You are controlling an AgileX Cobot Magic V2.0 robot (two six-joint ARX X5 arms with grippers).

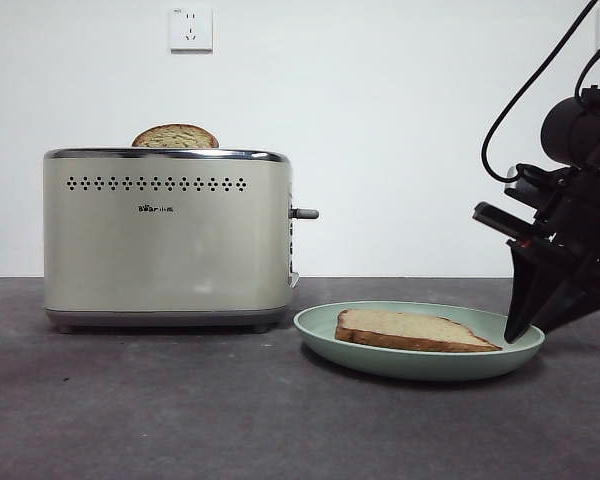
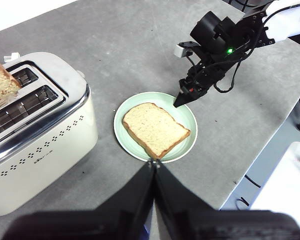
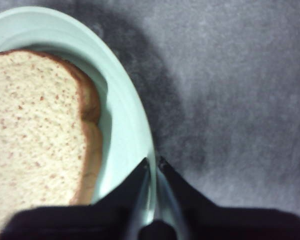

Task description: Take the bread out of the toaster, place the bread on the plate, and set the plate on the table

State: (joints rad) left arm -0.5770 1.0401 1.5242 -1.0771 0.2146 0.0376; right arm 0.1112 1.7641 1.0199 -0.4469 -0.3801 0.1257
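from my station: front view sits low, level with the table (image 1: 180,410), facing the wall. left wrist view looks down from high. right wrist view is close. all three share the plate (image 1: 420,362).

We see a dark grey, mottled table (image 1: 180,410) carrying 2 things directly: the cream-beige toaster (image 1: 168,240) standing on its small feet, and just beside its lever side the pale mint-green plate (image 1: 420,360), resting flat. The plate and toaster stand close but apart, with bare tabletop all around them.
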